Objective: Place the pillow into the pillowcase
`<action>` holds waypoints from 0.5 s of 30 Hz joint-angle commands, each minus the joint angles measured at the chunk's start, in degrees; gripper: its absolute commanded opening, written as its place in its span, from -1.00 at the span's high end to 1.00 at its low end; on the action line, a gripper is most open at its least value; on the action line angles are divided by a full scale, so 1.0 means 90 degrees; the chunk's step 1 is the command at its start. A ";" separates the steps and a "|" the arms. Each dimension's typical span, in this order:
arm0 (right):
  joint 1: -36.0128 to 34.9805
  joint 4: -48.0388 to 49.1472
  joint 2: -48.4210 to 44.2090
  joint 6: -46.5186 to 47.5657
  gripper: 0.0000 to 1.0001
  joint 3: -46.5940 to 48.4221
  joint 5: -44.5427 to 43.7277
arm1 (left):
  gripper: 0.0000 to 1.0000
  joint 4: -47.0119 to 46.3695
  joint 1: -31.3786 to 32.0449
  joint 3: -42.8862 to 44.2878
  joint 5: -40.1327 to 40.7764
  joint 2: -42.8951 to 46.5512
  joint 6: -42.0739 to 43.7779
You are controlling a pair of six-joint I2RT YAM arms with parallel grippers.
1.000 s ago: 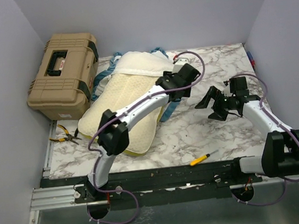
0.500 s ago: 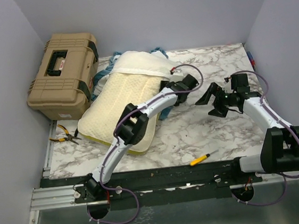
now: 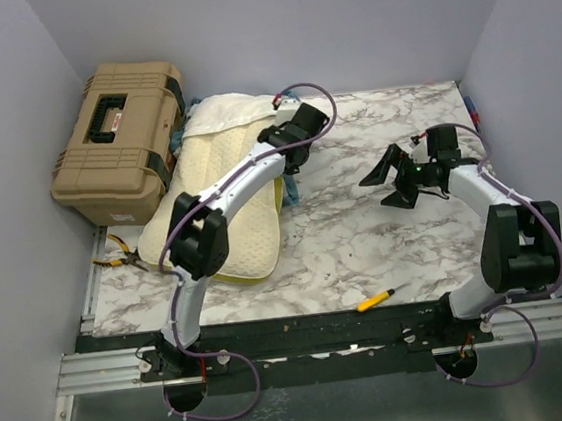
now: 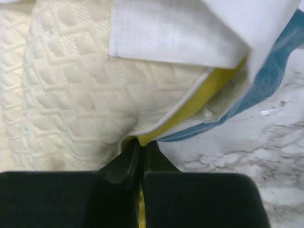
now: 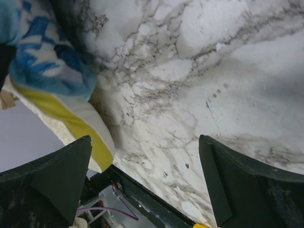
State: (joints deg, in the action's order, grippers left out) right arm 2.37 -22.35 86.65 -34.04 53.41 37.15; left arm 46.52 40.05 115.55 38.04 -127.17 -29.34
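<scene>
The cream quilted pillow (image 3: pixel 229 211) lies at the left of the marble table, against the toolbox. Its far end sits under the pillowcase (image 3: pixel 222 111), turned white side out, and a blue edge (image 3: pixel 287 185) hangs at the pillow's right side. My left gripper (image 3: pixel 280 166) is at that right edge. In the left wrist view the left gripper (image 4: pixel 141 151) is shut on the pillow's mustard-yellow band (image 4: pixel 199 97), just below the white pillowcase flap (image 4: pixel 175 28). My right gripper (image 3: pixel 391 174) hovers open over bare table, holding nothing; the right gripper (image 5: pixel 147 183) sees the pillow corner (image 5: pixel 71 118) and the patterned pillowcase (image 5: pixel 47 61) at its left.
A tan toolbox (image 3: pixel 117 137) stands at the back left, touching the pillow. Yellow-handled pliers (image 3: pixel 119 250) lie at the table's left edge. A yellow screwdriver (image 3: pixel 383 297) lies near the front rail (image 3: pixel 304 334). Walls close in the back and both sides.
The left gripper has shut on the pillow's yellow edge and swung left and farther back, dragging pillow and pillowcase toward the toolbox. The right gripper has drifted slightly farther back, still open.
</scene>
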 commanded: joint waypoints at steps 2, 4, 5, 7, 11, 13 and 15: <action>-0.0154 0.0617 0.0682 -0.0330 -0.97 0.0653 0.0584 | 1.00 0.0159 -0.0315 -0.0494 -0.0464 0.1974 0.0277; -0.0259 0.0815 0.0906 -0.0495 -0.98 0.0884 0.0659 | 1.00 0.0136 -0.0427 -0.0737 -0.0817 0.2413 0.0222; -0.0440 0.0917 0.1020 -0.0591 -0.98 0.0951 0.0667 | 1.00 0.0084 -0.0479 -0.0889 -0.1003 0.2621 0.0206; -0.0702 0.1209 0.1239 -0.0822 -0.99 0.1071 0.0687 | 1.00 -0.0037 -0.0558 -0.1170 -0.1359 0.2994 0.0190; -0.1210 0.1911 0.1749 -0.1417 -0.99 0.1353 0.0808 | 1.00 -0.0201 -0.0600 -0.1794 -0.1789 0.3668 0.0106; -0.1388 0.2357 0.2019 -0.1801 -1.00 0.1457 0.0902 | 1.00 -0.0260 -0.0610 -0.2099 -0.1987 0.3994 0.0061; -0.1423 0.3121 0.2231 -0.2350 -1.00 0.1463 0.0950 | 1.00 -0.0291 -0.0604 -0.2384 -0.2225 0.4301 0.0002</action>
State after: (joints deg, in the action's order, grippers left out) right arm -9.06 -6.72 103.04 -45.60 64.97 42.96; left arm 44.77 34.37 98.70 24.21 -94.28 -28.49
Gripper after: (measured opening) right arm 0.996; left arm 0.017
